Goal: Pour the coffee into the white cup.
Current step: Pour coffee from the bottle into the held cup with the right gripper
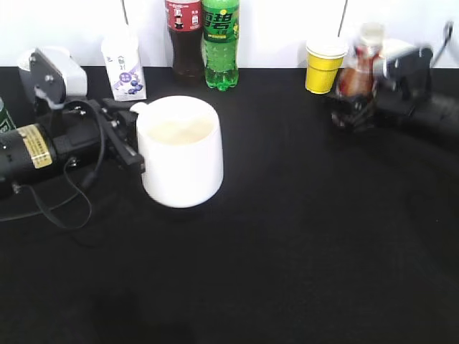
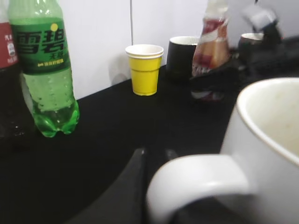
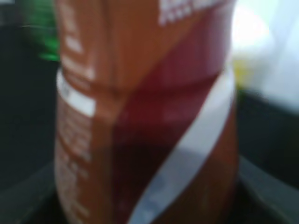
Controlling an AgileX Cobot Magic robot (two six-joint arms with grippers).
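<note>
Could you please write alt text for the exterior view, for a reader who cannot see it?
On a black table, the left gripper is at the handle side of a large white cup, while the right gripper holds a brown coffee bottle beside a yellow paper cup. A milk carton, cola bottle and green soda bottle line the back wall.

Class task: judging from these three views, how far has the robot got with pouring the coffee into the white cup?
Done: the left gripper is at the white cup, by its handle. In hand: the right gripper holds the coffee bottle, blurred, near the yellow cup. Left: carrying it over and pouring.
</note>
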